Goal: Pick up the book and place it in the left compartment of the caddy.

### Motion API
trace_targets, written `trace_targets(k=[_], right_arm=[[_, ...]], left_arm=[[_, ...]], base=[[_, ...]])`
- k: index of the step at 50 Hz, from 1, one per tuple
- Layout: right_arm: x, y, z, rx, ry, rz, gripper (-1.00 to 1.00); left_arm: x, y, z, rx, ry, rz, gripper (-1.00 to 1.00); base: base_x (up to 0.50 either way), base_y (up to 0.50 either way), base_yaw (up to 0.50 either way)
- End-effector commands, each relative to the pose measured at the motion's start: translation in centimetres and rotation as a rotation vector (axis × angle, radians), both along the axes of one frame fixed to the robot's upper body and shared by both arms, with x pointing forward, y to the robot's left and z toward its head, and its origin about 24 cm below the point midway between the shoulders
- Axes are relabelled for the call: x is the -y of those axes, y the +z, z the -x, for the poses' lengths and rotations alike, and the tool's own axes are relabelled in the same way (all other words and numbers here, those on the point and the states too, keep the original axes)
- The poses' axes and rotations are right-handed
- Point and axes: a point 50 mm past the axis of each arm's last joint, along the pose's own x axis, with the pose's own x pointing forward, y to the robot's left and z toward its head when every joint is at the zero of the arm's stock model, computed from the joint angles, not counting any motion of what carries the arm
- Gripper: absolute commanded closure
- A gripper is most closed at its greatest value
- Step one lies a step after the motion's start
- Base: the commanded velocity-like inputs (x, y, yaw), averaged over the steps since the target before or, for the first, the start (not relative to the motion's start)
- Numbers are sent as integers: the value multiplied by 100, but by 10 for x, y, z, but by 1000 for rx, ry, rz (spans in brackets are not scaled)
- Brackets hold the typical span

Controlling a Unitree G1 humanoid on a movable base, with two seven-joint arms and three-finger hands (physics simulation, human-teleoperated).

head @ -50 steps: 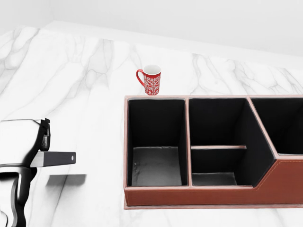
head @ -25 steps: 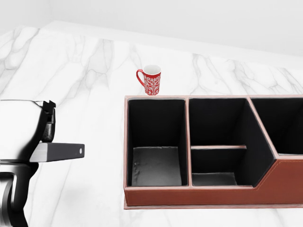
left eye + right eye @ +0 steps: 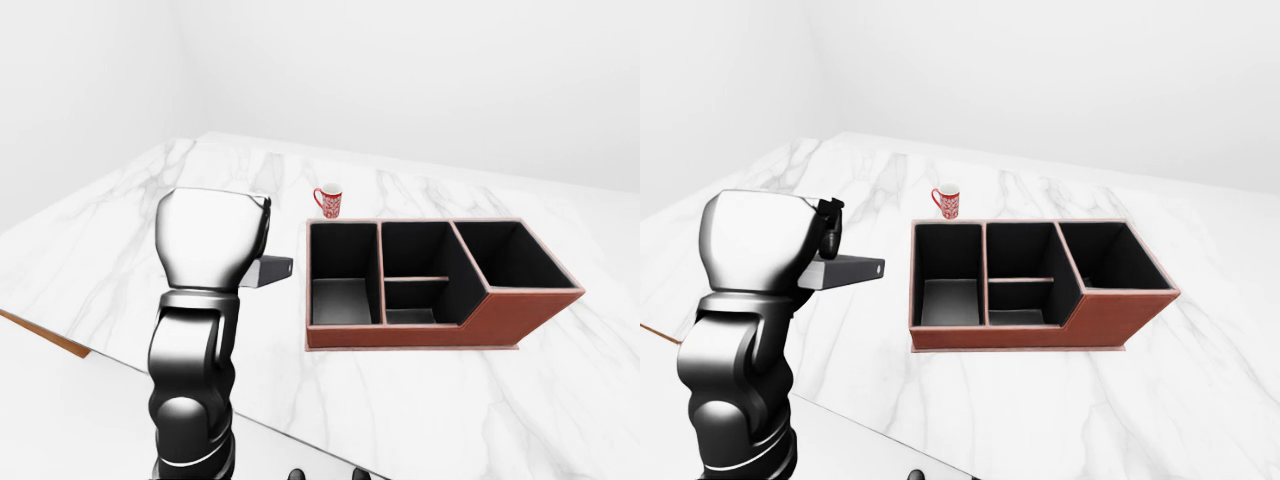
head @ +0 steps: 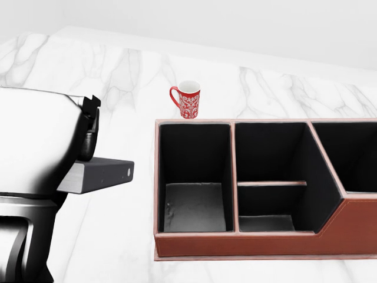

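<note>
My left hand [image 4: 87, 141] comes in from the left of the head view, its silver back filling that side. It is shut on the book [image 4: 100, 174], a flat dark grey slab held level above the marble table; the book's free end points right. The end stops a short way left of the caddy [image 4: 235, 243], a red-brown leather box with black insides. The caddy's left compartment [image 4: 194, 203] lies open with nothing in it. Most of the fingers hide behind the hand's back. My right hand does not show in any view.
A red and white patterned mug [image 4: 187, 99] stands on the table just above the caddy's left compartment. The caddy has two middle pockets and a larger right bay [image 3: 515, 255]. The table's edge [image 3: 50, 340] runs at the lower left of the left-eye view.
My left hand has carried the book to the right and slightly up, closer to the caddy's left wall. The caddy, the mug and the camera have stayed put.
</note>
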Motion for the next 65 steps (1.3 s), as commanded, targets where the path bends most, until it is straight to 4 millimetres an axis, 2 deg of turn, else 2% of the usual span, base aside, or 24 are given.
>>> trace_targets(k=[1, 24, 38, 51, 65], right_arm=[[-1, 1, 1, 4, 3, 6, -100], [-2, 1, 0, 0, 6, 11, -100], [-1, -4, -1, -25, 5, 3, -100], [-1, -5, -3, -40, 2, 5, -100], [-3, -1, -2, -47, -1, 25, -100]], left_arm=[[29, 16, 2, 68, -60, -27, 100], [59, 19, -7, 59, -124, -40, 100], [83, 26, 5, 71, -192, -63, 100], [105, 17, 8, 65, -246, -104, 100], [109, 13, 10, 65, -260, -109, 100]], base=[[0, 0, 0], [0, 0, 0], [0, 0, 0], [0, 0, 0], [0, 0, 0]])
